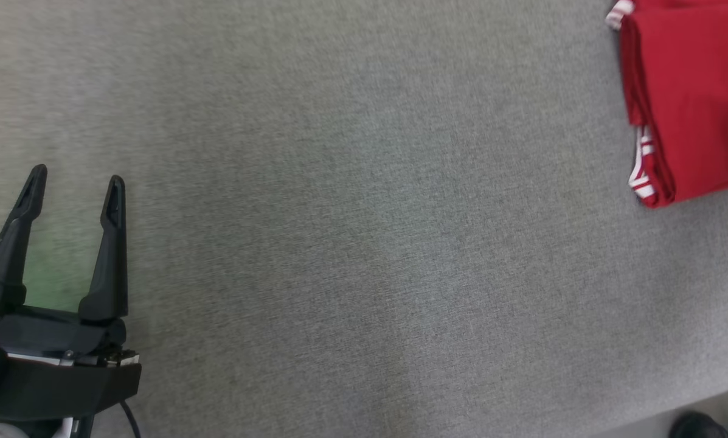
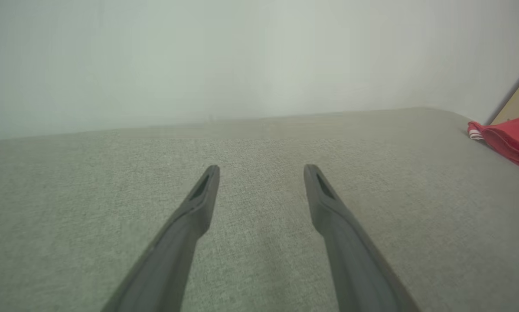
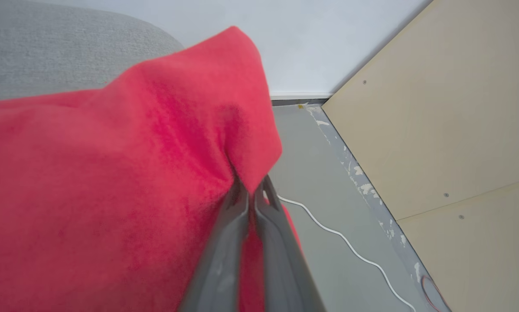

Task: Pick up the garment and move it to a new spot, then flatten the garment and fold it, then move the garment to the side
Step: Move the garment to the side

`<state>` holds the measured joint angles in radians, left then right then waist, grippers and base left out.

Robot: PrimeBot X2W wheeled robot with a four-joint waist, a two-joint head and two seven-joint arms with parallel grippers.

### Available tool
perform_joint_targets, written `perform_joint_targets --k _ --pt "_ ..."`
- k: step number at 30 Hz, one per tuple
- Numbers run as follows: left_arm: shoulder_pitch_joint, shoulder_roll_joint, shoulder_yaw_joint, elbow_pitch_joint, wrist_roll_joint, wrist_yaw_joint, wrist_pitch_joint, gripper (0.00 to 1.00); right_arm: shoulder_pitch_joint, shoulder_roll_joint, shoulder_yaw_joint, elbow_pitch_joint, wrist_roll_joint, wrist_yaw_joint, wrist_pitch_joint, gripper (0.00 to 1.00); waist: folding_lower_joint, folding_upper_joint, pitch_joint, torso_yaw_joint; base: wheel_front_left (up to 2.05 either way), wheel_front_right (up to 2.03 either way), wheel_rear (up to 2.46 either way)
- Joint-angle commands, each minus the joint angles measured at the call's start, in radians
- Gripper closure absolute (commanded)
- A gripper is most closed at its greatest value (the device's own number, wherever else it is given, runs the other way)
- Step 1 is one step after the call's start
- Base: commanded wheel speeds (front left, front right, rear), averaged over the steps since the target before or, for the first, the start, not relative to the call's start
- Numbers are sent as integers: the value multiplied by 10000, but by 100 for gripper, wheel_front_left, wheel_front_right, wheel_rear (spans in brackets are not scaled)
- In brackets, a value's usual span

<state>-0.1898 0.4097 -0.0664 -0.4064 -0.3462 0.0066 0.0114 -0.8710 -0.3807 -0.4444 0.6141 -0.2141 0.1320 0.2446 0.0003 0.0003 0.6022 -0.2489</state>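
Observation:
The garment [image 1: 692,103] is red with white-striped trim and lies folded at the far right of the grey table, running off the head view's right edge. In the left wrist view the garment [image 2: 508,138] shows far off to the right. My left gripper [image 1: 75,188] is open at the lower left, well away from the cloth, nothing between its fingers [image 2: 203,190]. In the right wrist view my right gripper [image 3: 252,190] is shut on a raised fold of the garment [image 3: 112,182], which hides the fingertips.
The grey fabric table top [image 1: 351,243] stretches wide between the left gripper and the garment. Dark shoes [image 1: 698,426] stand beyond the table's lower right edge. Past the table's end are a grey floor, a white cable [image 3: 350,247] and a tan board [image 3: 450,130].

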Motion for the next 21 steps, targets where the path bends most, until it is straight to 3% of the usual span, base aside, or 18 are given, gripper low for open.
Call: perform_joint_targets --k 1,5,6,7,8,15,21 --pt "-12 74 22 -71 49 15 18 0 -268 -2 30 175 -151 -21 -379 100 -3 -3 619 -447 0 0 0" --pt "44 90 -15 -40 34 27 17 0 -628 -123 212 599 -301 -21 -1058 100 -3 -3 712 -383 0 0 0" --pt "14 100 -16 21 -2 -11 -27 0 -689 -132 280 701 -409 -21 -1236 64 -3 -3 720 -355 0 0 0" --pt "-25 87 -31 84 -40 -41 -52 0 -753 -123 356 732 -512 -21 -1507 44 -3 -3 715 -318 0 0 0" --pt "-86 21 -111 195 -78 -56 -117 0 -881 -184 383 793 -824 -21 -1997 0 -3 -3 670 -217 0 0 0" --pt "-110 -341 -403 840 -213 -120 -657 0 -1027 -383 312 1581 -1123 -21 -2764 0 -3 -3 38 292 0 0 0" --pt "177 -865 -714 1913 -301 -130 -1464 0 -23 -255 541 1858 -504 -21 -3891 0 -3 -3 -1390 945 0 0 0"
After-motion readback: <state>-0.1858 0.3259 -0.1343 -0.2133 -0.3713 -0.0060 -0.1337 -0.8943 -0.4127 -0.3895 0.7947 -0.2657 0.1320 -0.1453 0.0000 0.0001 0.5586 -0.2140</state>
